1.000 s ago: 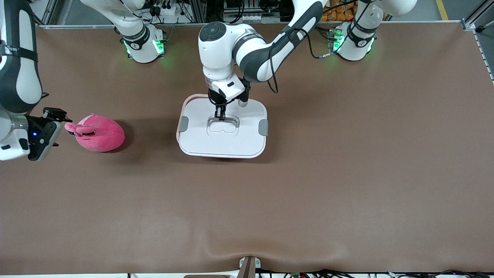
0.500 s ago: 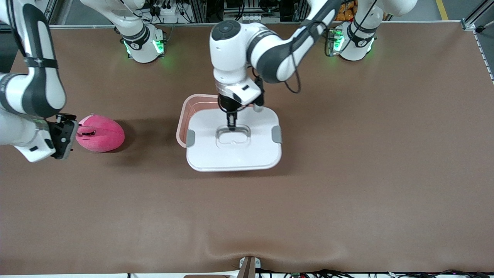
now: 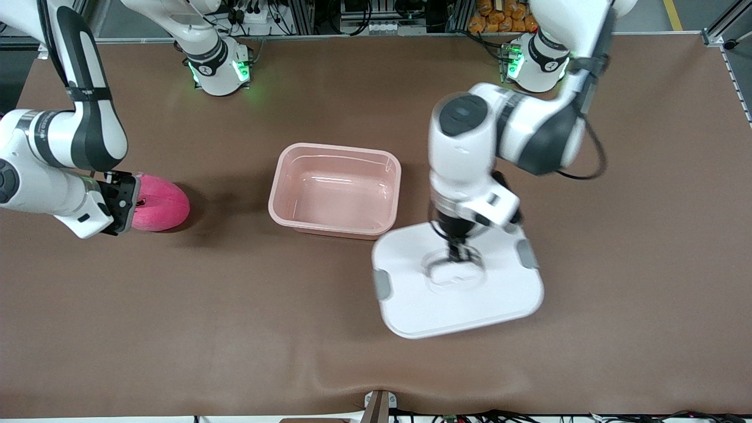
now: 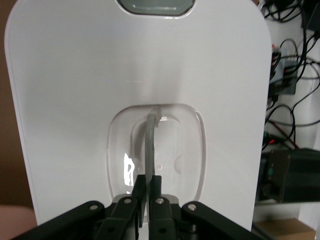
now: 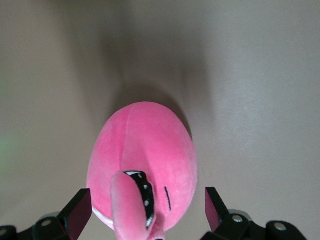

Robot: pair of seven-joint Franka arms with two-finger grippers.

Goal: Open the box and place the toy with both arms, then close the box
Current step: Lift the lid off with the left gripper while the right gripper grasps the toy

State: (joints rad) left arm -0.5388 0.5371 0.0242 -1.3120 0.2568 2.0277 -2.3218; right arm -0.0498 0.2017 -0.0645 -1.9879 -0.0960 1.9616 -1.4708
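**Right tool open above the toy, left tool carrying the lid clear of the box**

The right tool (image 3: 124,202), at the right arm's end of the bench (image 3: 235,329), is still coming down with its fingers spread wide above the toy (image 3: 160,202). The right wrist view shows the two pads open above the pink plush with a gap on each side, so nothing is gripped yet. The toy rests on the bench, well apart from the box (image 3: 335,191).

The box sits open at mid-bench, its pink tub bare inside. The lid (image 3: 458,288) is off it and held over the bench, nearer the front camera than the tub and toward the left arm's end. The left tool (image 3: 457,254) is clamped tight on the lid's clear handle (image 4: 150,145); the left wrist view shows the fingers pinched on that thin arch.

By my reading, the opening step is all but finished and the toy pickup is starting. The next move calls for the right tool to come down, close on the plush, lift it and carry it over the tub, while the left arm keeps the lid out of that path.

Nothing lies between toy and tub. The soft, rounded plush may squash or slip in the pinch, and one lid corner hangs close to the tub's rim.
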